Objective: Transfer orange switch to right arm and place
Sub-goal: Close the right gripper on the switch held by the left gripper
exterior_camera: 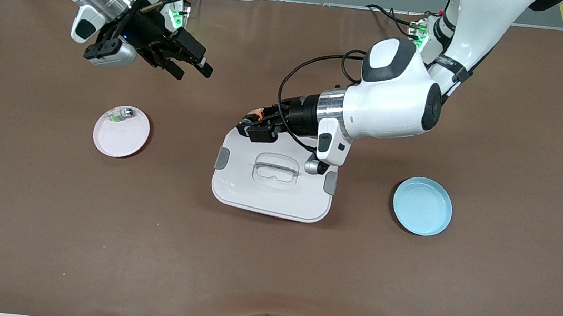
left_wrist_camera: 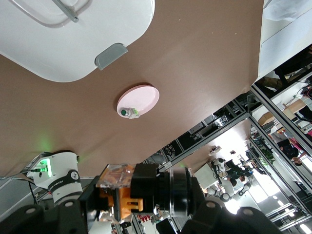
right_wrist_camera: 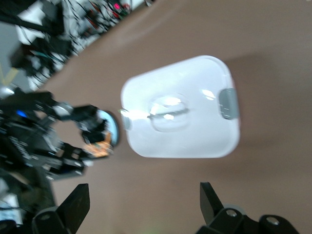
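Two white arms work over a brown table, midway through a hand-over. The left gripper (exterior_camera: 249, 122), reaching out level over the edge of the white rounded-rectangular lidded box (exterior_camera: 235, 190) that lies farther from the front camera, has its jaws pinched tight on the orange switch (exterior_camera: 261, 115), a small black stub with an orange end. The left wrist view shows the same part clamped between the black fingers (left_wrist_camera: 146, 187), its orange body (left_wrist_camera: 123, 202) and a tan, translucent-looking end plainly visible, held clear of the table.

The right gripper (exterior_camera: 192, 70) hangs in the air over bare table toward the right arm's end, its two fingers spread wide and holding nothing. Its wrist view looks across the box lid toward the left gripper and the orange spot of the switch (right_wrist_camera: 100, 148).

A round pink plate (exterior_camera: 127, 143) sits below it, carrying a small clear-green-and-silver part (exterior_camera: 122, 115) near its rim. A round pale-blue plate (exterior_camera: 426, 217) lies empty toward the left arm's end.

The step in hand appears to be presenting the switch for transfer. Next, the right gripper would need to close the gap and line its open fingers around the exposed end before the left lets go. How much of the switch protrudes for a second grip is hard to judge from these views.
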### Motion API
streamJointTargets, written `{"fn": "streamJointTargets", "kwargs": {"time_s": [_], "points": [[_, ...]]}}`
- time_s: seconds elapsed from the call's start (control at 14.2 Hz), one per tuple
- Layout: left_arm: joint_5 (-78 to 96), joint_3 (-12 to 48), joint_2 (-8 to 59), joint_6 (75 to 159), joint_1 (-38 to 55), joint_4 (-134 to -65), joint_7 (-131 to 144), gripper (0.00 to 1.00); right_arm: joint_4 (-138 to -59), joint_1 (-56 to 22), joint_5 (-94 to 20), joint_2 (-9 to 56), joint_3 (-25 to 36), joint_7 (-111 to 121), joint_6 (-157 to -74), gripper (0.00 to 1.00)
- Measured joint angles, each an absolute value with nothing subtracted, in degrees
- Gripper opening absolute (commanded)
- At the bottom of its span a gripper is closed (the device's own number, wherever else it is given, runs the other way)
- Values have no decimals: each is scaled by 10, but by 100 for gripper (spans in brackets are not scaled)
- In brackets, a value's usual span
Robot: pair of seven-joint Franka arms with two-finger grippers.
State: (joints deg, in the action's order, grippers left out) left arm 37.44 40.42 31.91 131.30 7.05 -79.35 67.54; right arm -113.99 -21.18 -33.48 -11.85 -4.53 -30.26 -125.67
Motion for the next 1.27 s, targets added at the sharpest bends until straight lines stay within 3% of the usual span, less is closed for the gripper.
{"fn": "streamJointTargets", "kwargs": {"time_s": [0.42, 0.92, 1.27], "points": [[421, 404, 329, 1351, 86, -795, 698, 0, -1210, -324, -348, -120, -47, -358, -1485, 100], [425, 404, 330, 1351, 87, -795, 735, 0, -1214, -303, -345, -100, -34, -274, -1491, 100], [425, 404, 331, 1351, 96, -795, 746, 0, -1164, -291, -345, -52, -34, -276, -1462, 100]]}}
